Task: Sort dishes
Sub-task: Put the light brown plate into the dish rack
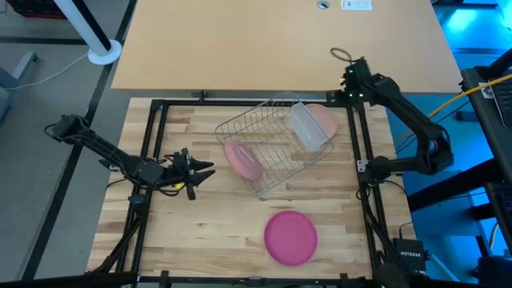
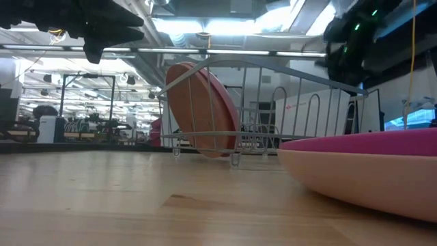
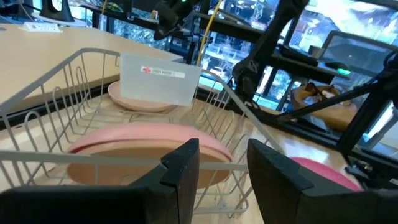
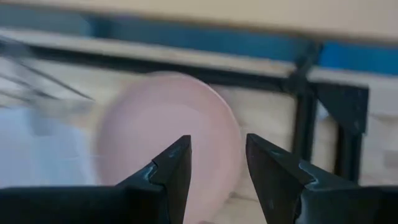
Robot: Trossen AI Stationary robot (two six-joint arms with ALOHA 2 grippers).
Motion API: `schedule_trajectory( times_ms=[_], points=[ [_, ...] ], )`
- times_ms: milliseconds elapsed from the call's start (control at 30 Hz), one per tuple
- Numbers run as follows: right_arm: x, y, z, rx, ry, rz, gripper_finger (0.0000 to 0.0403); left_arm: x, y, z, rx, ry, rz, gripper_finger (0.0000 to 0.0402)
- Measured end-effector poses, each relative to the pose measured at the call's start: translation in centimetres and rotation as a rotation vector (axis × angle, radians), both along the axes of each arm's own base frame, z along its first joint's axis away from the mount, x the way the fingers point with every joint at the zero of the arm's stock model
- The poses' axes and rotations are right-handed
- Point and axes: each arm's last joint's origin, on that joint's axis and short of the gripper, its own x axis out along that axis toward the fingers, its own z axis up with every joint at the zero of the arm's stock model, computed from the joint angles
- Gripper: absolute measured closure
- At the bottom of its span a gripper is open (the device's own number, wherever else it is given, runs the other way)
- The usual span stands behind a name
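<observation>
While one plate (image 1: 243,159) stands in the rack (image 1: 276,144), the left gripper (image 1: 202,170) hovers beside it, fingers spread and empty. Right gripper (image 4: 217,163) hangs spread above the peach plate (image 4: 168,137); the pink plate (image 1: 290,237) lies apart.

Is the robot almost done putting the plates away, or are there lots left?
One looks done: a pinkish-tan plate stands on edge in the wire rack. Nothing is in hand: the left gripper is open and empty beside the rack, and the right gripper is open and empty above the pale peach plate behind the rack. Left: that plate and the magenta plate lying flat on the table.
</observation>
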Motion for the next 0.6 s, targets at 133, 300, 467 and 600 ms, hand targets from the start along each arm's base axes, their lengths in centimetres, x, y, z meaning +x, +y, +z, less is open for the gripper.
schedule_trajectory(
  times_ms=[133, 300, 467, 600],
  points=[
    [0.8, -1.7, -1.0, 0.039, 0.051, -0.009, 0.0244, 0.0, 0.0, -0.1, 0.003, 0.005, 0.0, 0.0274],
    [1.4, -3.4, -3.2, 0.135, 0.112, -0.013, 0.0244, 0.0, 0.0, -0.3, -0.005, 0.021, 0.001, 0.0274],
    [1.4, -4.9, -5.9, 0.242, 0.148, -0.028, 0.0244, 0.0, 0.0, -0.4, -0.006, 0.027, 0.001, 0.0274],
    [1.3, -5.8, -7.5, 0.289, 0.163, -0.038, 0.0244, 0.0, 0.0, -0.6, -0.02, 0.041, 0.004, 0.0274]
  ],
)
